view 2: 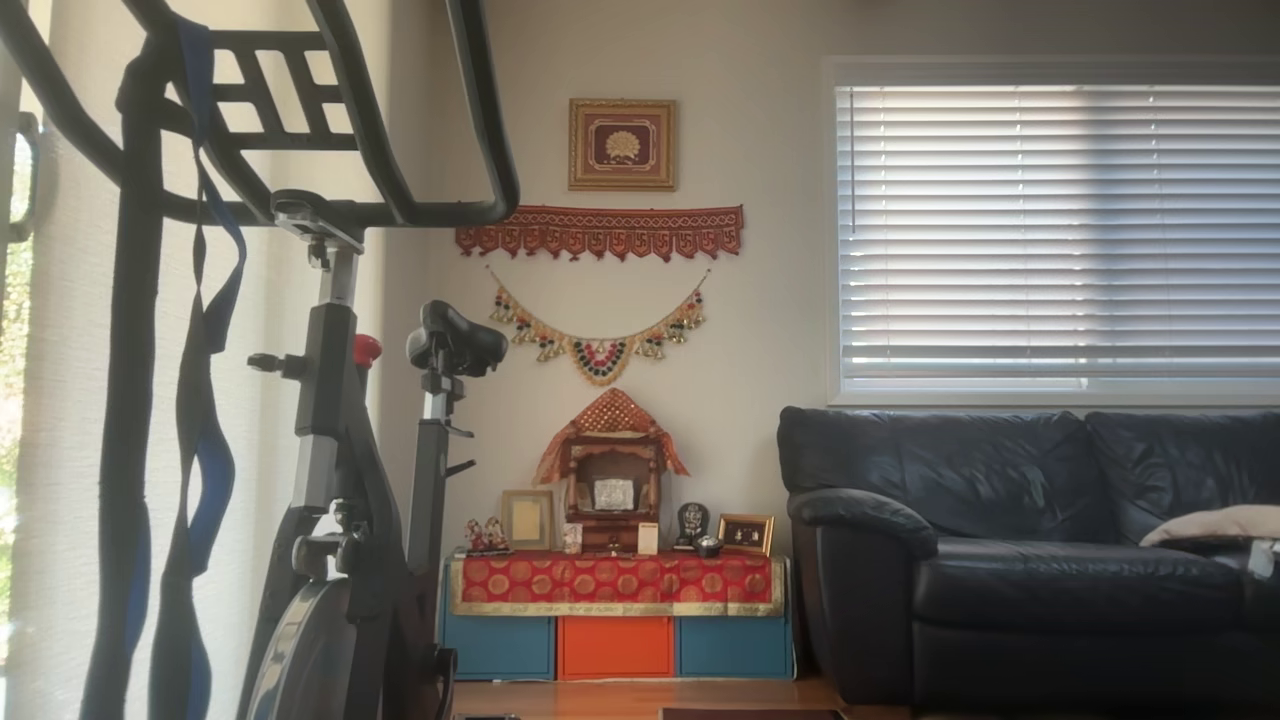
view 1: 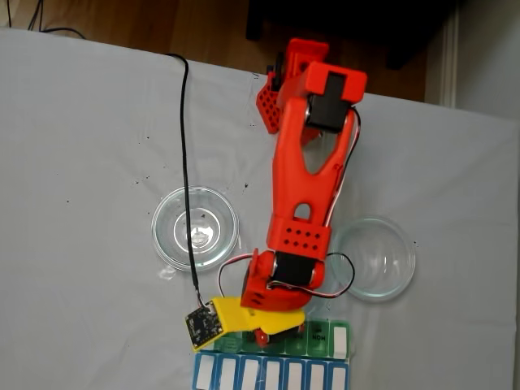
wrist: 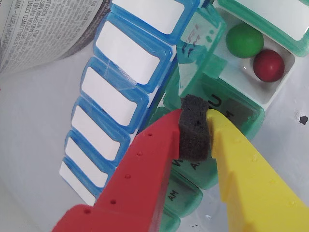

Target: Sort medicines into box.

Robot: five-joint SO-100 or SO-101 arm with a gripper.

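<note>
Fixed view looks down on a white cloth table (view 1: pixel 81 162) with two clear glass dishes (view 1: pixel 196 227) either side of the orange arm (view 1: pixel 302 187); wood floor at the far edge. Other view is just a living room: black sofa (view 2: pixel 1030 560), exercise bike (view 2: pixel 340 480). Arm hides most of the green box (view 1: pixel 325 335), and the blue-lidded row (view 1: pixel 272 375) is cut off at the bottom. Wrist view: gripper (wrist: pixel 194 126) narrowly pinching a black foam pad (wrist: pixel 194 128) over the box (wrist: pixel 231 104). One open compartment holds a glossy green ball (wrist: pixel 245 40) and red ball (wrist: pixel 268 65).
</note>
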